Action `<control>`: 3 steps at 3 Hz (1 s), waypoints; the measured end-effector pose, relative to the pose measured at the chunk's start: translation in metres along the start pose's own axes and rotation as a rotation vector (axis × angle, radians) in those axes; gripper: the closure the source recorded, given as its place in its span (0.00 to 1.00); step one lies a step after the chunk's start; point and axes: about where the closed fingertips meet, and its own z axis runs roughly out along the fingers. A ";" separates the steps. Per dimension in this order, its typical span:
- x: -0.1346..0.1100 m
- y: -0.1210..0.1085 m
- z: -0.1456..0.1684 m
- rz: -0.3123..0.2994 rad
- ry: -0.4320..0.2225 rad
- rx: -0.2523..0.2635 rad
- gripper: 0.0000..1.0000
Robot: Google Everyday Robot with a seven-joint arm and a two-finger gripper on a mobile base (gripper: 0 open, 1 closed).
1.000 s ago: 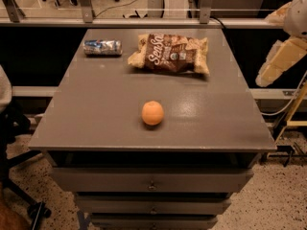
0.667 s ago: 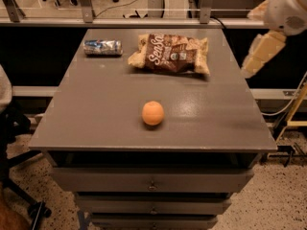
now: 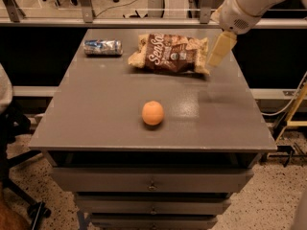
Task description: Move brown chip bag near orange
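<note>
The brown chip bag [image 3: 170, 53] lies flat at the back of the grey table top [image 3: 100, 109], dark brown in the middle with white script lettering and tan ends. The orange [image 3: 153, 113] sits alone near the table's middle front, well in front of the bag. My gripper [image 3: 218, 49] reaches in from the upper right on a white arm. Its cream finger hangs down just at the bag's right end, well above the table.
A small silver-blue can [image 3: 102, 47] lies on its side at the back left. The table top sits on a drawer cabinet [image 3: 151, 183]. A glass railing [image 3: 144, 4] runs behind the table. A black chair base [image 3: 19, 195] stands at lower left.
The arm has swung in from the right edge towards the left, bringing the gripper over the table to the chip bag's right end. Bag, orange and can have not moved.
</note>
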 end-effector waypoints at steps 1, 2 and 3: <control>-0.033 -0.012 0.034 -0.029 -0.058 -0.005 0.00; -0.059 -0.023 0.058 -0.046 -0.111 -0.005 0.00; -0.074 -0.027 0.076 -0.044 -0.138 -0.016 0.00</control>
